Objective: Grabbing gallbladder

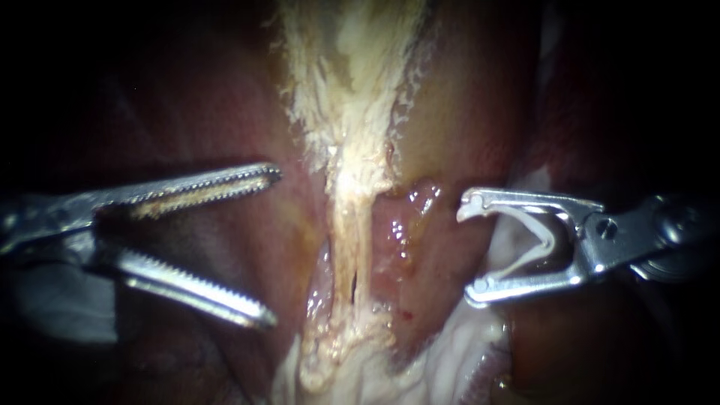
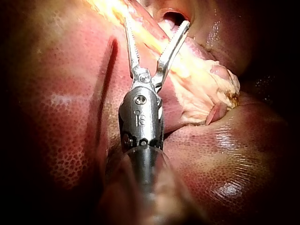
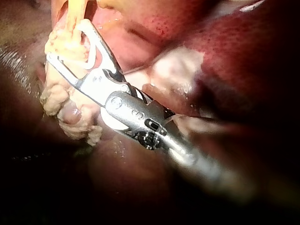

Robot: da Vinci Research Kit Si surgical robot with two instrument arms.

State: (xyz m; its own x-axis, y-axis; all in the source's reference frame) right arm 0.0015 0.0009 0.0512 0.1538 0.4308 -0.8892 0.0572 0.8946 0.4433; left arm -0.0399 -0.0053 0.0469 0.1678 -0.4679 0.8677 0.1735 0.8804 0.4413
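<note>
In the endoscope view my left instrument (image 1: pixel 274 247) comes in with its toothed jaws spread wide and gripping nothing. Just ahead of their tips lies the smooth pink-tan surface of the liver (image 1: pixel 300 214), and beyond it runs a pale fibrous strand (image 1: pixel 349 202), with the pale, ragged gallbladder at its top. My right instrument (image 1: pixel 466 249) faces the strand from the other side. Its jaws stand well apart but both bear on a white clip (image 1: pixel 544 240) seated between them, so they carry the clip and touch no tissue.

The gallbladder wall looks pale, soft and ragged. I judge it slippery and easily torn, so a broad bite across a fold close to the strand should hold better than a nip at the tips.

In the left wrist view the left instrument (image 2: pixel 156 21) has its jaws apart. The pale strand (image 2: pixel 201 84) passes under and beside them, and speckled liver (image 2: pixel 56 117) lies on both sides of the shaft. Whether the tips touch tissue I cannot tell.

In the right wrist view the right instrument (image 3: pixel 68 40) holds the white clip (image 3: pixel 98 54) in its parted jaws. Their tips overlap the ragged pale tissue (image 3: pixel 61 93) in this view but stand clear of it.
</note>
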